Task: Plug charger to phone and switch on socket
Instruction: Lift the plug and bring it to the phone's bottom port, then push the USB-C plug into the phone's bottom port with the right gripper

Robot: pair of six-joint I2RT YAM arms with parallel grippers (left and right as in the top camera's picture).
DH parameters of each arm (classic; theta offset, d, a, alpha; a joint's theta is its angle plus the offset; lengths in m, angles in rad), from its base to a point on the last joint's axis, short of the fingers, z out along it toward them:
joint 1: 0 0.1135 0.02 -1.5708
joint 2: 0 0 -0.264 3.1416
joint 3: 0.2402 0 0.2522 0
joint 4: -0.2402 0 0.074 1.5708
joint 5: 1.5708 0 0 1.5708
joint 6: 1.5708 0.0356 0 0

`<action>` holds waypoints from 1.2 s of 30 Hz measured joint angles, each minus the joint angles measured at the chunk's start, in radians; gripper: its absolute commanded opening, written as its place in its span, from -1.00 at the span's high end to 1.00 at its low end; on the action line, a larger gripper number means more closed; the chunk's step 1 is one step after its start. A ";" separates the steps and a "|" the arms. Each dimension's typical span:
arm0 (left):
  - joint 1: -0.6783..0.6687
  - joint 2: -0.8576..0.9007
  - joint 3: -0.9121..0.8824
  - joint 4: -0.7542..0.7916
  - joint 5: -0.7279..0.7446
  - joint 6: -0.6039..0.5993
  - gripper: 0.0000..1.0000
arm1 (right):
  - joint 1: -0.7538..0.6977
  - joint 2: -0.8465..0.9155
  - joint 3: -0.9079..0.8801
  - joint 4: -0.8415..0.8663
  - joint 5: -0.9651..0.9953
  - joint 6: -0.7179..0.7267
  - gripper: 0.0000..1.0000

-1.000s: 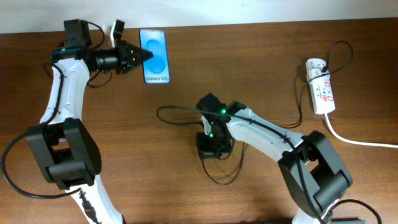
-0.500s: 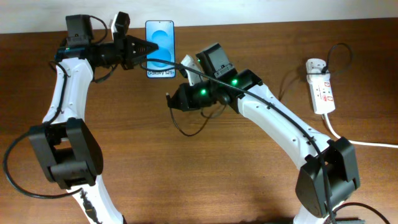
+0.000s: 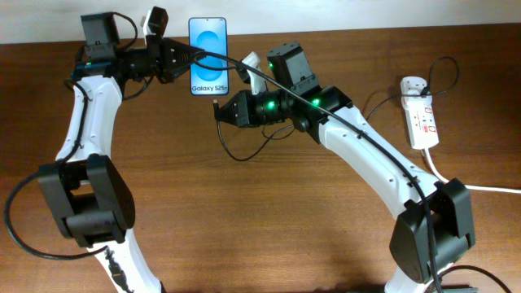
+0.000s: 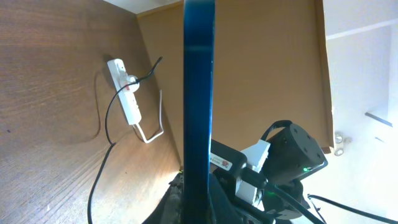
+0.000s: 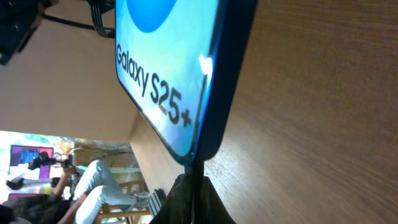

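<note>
Left hand [image 3: 177, 59] grips phone [image 3: 208, 55], held raised; right hand [image 3: 219, 112] pinches charger [image 5: 196, 169] tip just short of port, not yet seated. Socket [image 3: 422, 122] switch-on not yet done.

From my station, the bench is a dark brown wood-grain table top [image 3: 203, 220], the grain running from its left edge to its right. A plain off-white wall [image 3: 366, 12] stands along the far edge. The overhead light is soft and even. In the left wrist view a pale glare [image 4: 157, 180] lies on the wood, and beyond the bench I see more white wall with a small grey ledge-like fitting [image 4: 379, 118]. In the right wrist view, past a bench edge, I make out a seated figure in pale trousers [image 5: 93, 180] and a purple picture [image 5: 25, 152], both blurred.
</note>
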 measured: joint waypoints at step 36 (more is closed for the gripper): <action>0.000 0.000 0.000 0.118 0.005 -0.104 1.00 | 0.000 -0.002 0.000 0.132 -0.051 0.112 0.92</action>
